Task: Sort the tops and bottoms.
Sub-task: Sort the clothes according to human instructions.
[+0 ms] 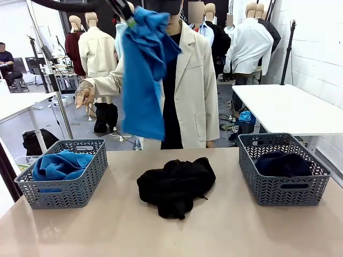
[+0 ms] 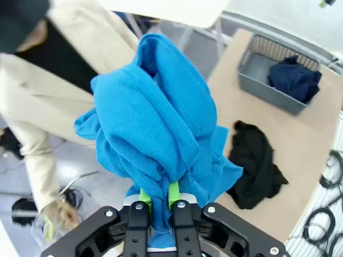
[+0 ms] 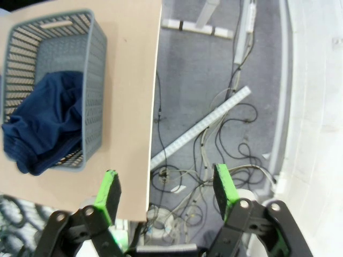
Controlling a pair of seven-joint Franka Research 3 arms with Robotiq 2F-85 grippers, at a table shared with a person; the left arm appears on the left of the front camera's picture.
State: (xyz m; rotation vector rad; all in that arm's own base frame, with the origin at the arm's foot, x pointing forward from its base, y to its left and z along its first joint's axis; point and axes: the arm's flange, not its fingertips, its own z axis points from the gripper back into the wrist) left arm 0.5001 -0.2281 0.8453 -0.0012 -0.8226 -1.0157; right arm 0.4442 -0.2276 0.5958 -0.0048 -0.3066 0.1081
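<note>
Up front, the left tool sat high near the picture's top edge, clamped on a blue garment. The garment hung down from it, well above the bench and in front of a person in a cream coat. Below, a black garment lay on the bench between the left basket, which held blue cloth, and the right basket, which held a navy garment.

From the left wrist, the green pads were pinched on a fold of the blue garment, which bunched directly ahead of them. The black garment lay on the bench beyond.

From the right wrist, the right tool stood with its jaws wide apart and nothing between them, over the bench edge and the floor. The right basket with its navy garment lay off to one side, apart from the tool.
</note>
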